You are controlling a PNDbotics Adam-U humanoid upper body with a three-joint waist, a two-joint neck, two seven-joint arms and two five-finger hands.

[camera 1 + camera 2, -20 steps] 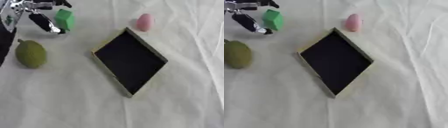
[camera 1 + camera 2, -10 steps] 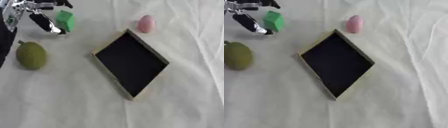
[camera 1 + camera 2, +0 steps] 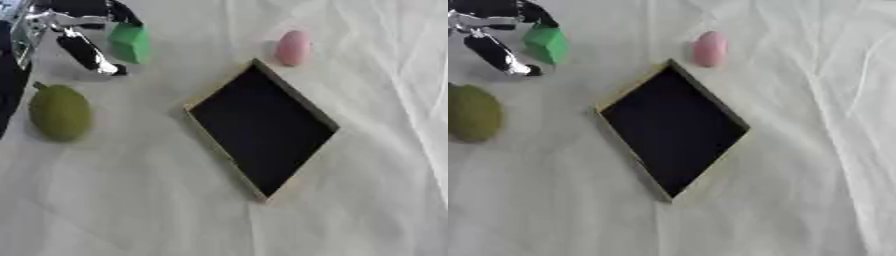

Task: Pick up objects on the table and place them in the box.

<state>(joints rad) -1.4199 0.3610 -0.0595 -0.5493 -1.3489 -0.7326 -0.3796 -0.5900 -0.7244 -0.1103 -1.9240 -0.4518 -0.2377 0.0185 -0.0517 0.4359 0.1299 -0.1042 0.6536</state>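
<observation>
Little had moved since the earlier frames: the left hand [image 3: 74, 30] remained at the far-left corner of the counter [image 3: 367, 200], its fingers [image 3: 87, 52] spread apart around the green block [image 3: 129, 43], one at its top, not visibly clamped. No lift yet, so judged still at the grasp stage. The box [image 3: 260, 127], shallow, dark inside with a pale rim, sat empty mid-counter. Olive-green fruit [image 3: 59, 111], matte and oval, lay near-left; a smooth pink egg-shaped object [image 3: 292, 48] just beyond the box. Cloth was white and creased. Right hand unseen.
</observation>
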